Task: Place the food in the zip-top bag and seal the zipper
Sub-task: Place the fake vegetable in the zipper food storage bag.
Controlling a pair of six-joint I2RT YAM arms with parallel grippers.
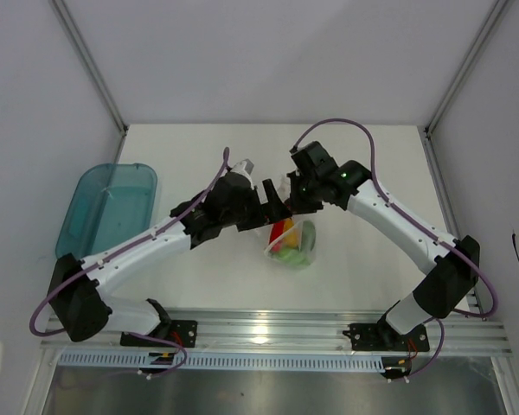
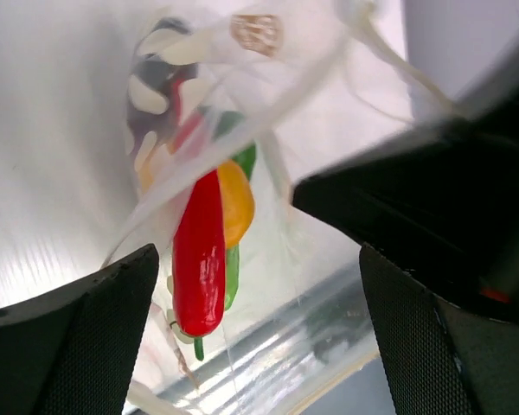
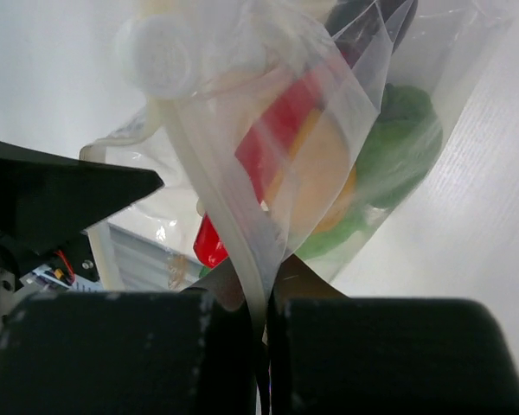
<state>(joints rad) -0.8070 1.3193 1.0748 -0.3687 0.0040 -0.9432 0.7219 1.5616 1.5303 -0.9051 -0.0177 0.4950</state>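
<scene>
The clear zip-top bag (image 1: pixel 292 240) hangs just above the table between my arms, with the food inside. In the left wrist view I see the red chili (image 2: pixel 199 259), the yellow pepper (image 2: pixel 235 203) and a green piece (image 2: pixel 232 275) through the plastic. The right wrist view shows the chili (image 3: pixel 272 130), the yellow pepper (image 3: pixel 324 177) and a green vegetable (image 3: pixel 398 147). My right gripper (image 3: pixel 264 303) is shut on the bag's mouth edge, on the zipper strip (image 3: pixel 216 199); it also shows from above (image 1: pixel 296 195). My left gripper (image 2: pixel 255 285) is open beside the bag, also seen from above (image 1: pixel 272 194).
A teal translucent tray (image 1: pixel 108 207) lies at the table's left edge. The aluminium rail (image 1: pixel 268 333) with both arm bases runs along the near edge. White walls and frame posts close in the back and sides.
</scene>
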